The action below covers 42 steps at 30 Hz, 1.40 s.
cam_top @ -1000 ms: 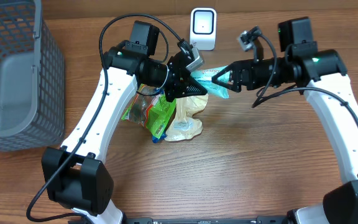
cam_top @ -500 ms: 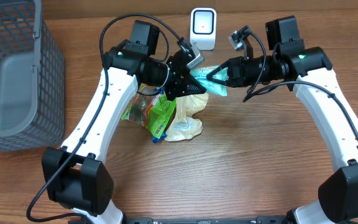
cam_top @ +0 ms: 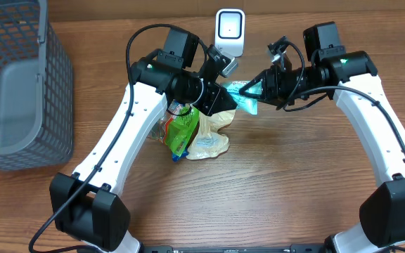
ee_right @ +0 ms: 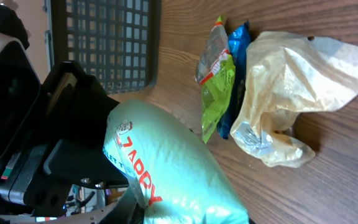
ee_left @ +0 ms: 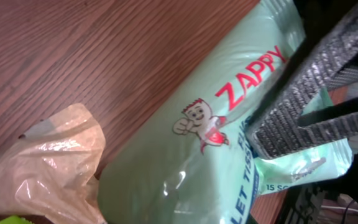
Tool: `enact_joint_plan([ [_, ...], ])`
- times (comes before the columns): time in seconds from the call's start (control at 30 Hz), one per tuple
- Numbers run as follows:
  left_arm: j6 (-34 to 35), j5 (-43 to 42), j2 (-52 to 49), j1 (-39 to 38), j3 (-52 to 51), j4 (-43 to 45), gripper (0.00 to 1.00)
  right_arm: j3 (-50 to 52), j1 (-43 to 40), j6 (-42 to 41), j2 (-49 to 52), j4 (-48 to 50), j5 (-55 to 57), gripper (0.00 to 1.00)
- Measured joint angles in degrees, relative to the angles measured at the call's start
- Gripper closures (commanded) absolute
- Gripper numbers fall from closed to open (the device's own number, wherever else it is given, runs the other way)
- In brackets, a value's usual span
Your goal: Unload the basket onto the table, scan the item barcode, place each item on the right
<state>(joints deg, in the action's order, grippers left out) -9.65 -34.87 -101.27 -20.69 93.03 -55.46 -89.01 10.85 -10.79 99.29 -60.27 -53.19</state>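
The mint-green plastic tissue packet point(cam_top: 243, 96), printed "ZAPPY" in red beside a cartoon mascot, is held above the tabletop near its far edge, just in front of the white box-shaped scanner point(cam_top: 230, 31). The left gripper point(cam_top: 223, 95) pinches one end; the right gripper point(cam_top: 256, 90) clamps the other.

Brown wood-grain table point(cam_top: 273, 190) under even light
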Motion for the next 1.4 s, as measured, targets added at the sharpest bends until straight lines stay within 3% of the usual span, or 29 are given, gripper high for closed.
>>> enact_joint_plan([
  [0.2,1.9,4.3,0.0,-0.3,0.0,0.1,0.76,0.0,0.0,-1.4,0.0,-1.1,1.4,0.94],
  [0.3,3.4,8.3,0.0,-0.3,0.0,0.5,0.60,-0.1,-0.4,-1.7,0.0,-2.3,1.9,0.96],
  [0.4,5.2,18.1,0.0,2.1,0.0,0.4,0.48,-0.1,-3.7,-2.5,-0.1,-5.2,4.0,0.96],
  [0.47,6.2,23.9,-0.1,5.7,0.0,0.4,0.31,-0.1,-6.9,-2.7,-0.1,-5.2,5.7,0.96],
  [0.5,6.4,26.5,-0.1,7.6,0.0,0.4,0.28,-0.1,-8.0,-2.8,-0.1,-5.3,6.3,0.96],
  [0.67,7.2,30.8,-0.1,7.9,0.0,0.4,0.25,-0.1,-7.6,-2.7,-0.1,-6.7,7.1,0.96],
  [0.77,7.2,30.8,-0.1,7.3,0.0,0.4,0.30,-0.1,-7.2,-2.8,-0.1,-8.0,7.1,0.96],
  [0.9,8.0,28.6,-0.1,7.2,0.0,0.4,0.39,-0.1,-7.2,-5.0,-0.1,-11.2,4.8,0.96],
  [1.17,13.0,23.0,-1.8,7.2,0.0,0.4,0.41,-0.1,-7.2,-12.0,-0.1,-13.4,-7.3,0.96],
  [1.23,15.0,22.6,-3.0,7.2,0.0,0.4,0.40,-0.1,-7.2,-13.6,-0.1,-14.5,-9.3,0.96],
  [1.4,17.9,16.5,-5.8,7.2,0.0,1.2,0.21,-0.1,-7.2,-15.1,-0.1,-15.3,-11.4,0.96],
])
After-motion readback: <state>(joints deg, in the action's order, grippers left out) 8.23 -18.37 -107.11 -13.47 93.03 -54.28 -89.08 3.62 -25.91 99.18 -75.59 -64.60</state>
